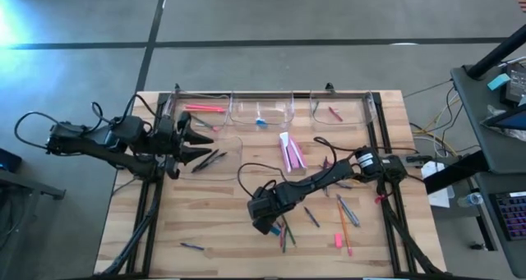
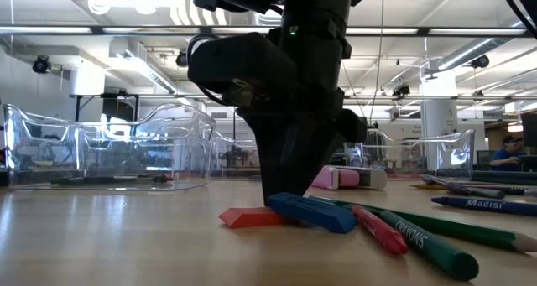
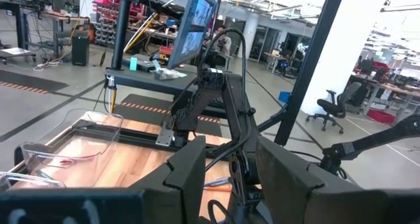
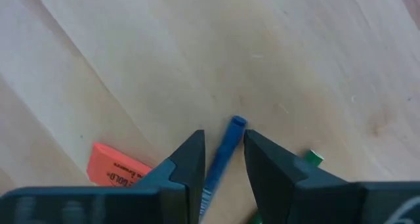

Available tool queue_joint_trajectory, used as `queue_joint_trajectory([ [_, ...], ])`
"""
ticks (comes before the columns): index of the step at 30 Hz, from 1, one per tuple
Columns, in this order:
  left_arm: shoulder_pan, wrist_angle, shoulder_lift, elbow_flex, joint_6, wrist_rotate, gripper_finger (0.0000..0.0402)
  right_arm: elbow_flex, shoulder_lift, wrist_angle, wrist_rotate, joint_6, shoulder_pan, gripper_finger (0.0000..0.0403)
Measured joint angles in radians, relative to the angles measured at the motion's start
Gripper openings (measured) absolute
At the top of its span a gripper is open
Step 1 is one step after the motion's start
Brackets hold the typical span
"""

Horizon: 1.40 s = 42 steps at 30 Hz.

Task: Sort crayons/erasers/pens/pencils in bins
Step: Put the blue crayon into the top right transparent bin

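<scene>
Over at the table's left edge, your left gripper (image 1: pixel 205 144) hovered with fingers partly apart, holding nothing. Behind it, clear plastic bins (image 1: pixel 263 109) lined the far rim. Down centre, your right gripper (image 4: pixel 222 159) straddled a slim blue eraser (image 4: pixel 223 152) on pale wood, a flat orange eraser (image 4: pixel 117 170) just beside.

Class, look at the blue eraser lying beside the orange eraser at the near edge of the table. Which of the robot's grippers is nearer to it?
The right. The right gripper is down on the blue eraser, one finger on each side of it. The left gripper hangs far off, near the bins at the table's back.
</scene>
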Motion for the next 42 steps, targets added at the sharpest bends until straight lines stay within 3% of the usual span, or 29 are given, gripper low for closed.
queue_joint_trajectory([
  [7,0.0,-0.001,0.008,0.0,0.0,-0.003,0.0119,0.0,0.0,-0.004,-0.024,-0.039,0.0,0.0093],
  [16,0.0,0.002,0.017,0.0,0.0,-0.003,0.0119,-0.001,0.0,0.01,-0.051,-0.029,-0.007,0.0017],
  [24,0.0,0.028,0.021,0.0,0.0,-0.004,0.0119,0.004,-0.007,0.026,-0.061,-0.031,-0.022,0.0015],
  [36,0.0,0.053,0.029,0.001,0.0,-0.006,0.0119,0.16,-0.001,0.017,-0.046,-0.132,-0.064,0.0013],
  [42,0.0,0.053,0.028,0.001,-0.001,-0.006,0.0119,0.21,-0.047,-0.027,0.049,-0.189,-0.103,0.0013],
])
